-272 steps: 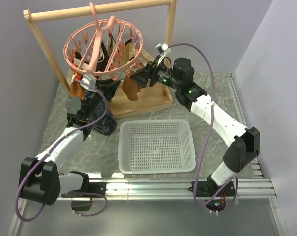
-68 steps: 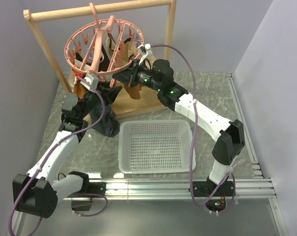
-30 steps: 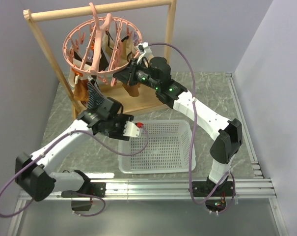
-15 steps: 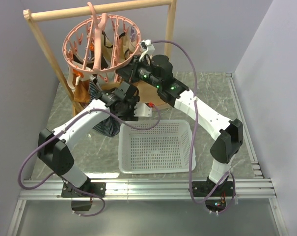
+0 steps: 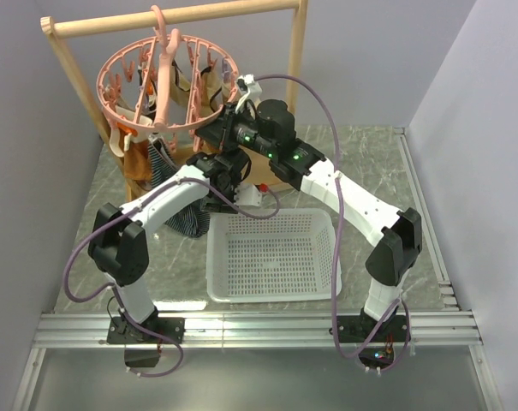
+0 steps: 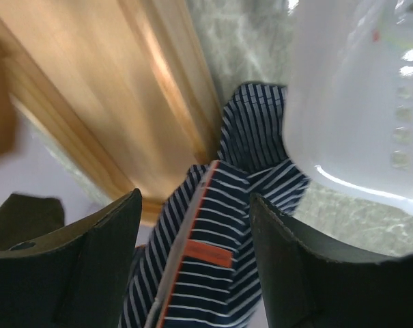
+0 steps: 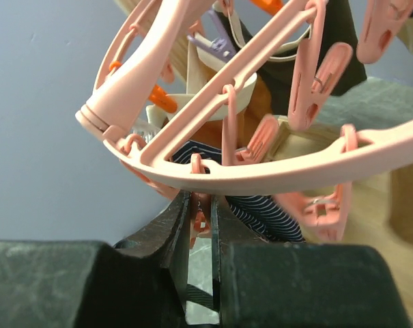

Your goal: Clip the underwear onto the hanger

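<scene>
Compared with 1 second before, the left arm has folded back toward the rack. It has carried the left hand (image 6: 194, 205) from above the far-left corner of the basket (image 5: 276, 257) to the gap between that corner and the base of the wooden rack (image 5: 173, 15). The hanger (image 5: 162, 64) has also swung slightly to the left on the rack's top bar.

**Left wrist view.** The 2 fingers (image 6: 63, 260) of the left hand stand well apart. The underwear (image 6: 206, 260), navy with thin white stripes and a reddish edge band, lies in the gap between them. It is not pinched by either finger. The basket wall is to the right and the rack's wooden base to the upper left.

**Right wrist view.** The right hand (image 7: 201, 205) reaches the hanger from below its near rim. Its 2 fingers are drawn almost together and clamped on 1 small pink clip (image 7: 201, 222) that hangs from the ring. Striped cloth shows just behind that clip.

**Top view.** The underwear hangs from under the hanger's near-left rim down to the desk (image 5: 378, 154), and its lower end rests just beside the basket's left wall. Which clip holds the upper end cannot be made out. Brown and tan garments (image 5: 134, 158) hang from the same ring.
</scene>
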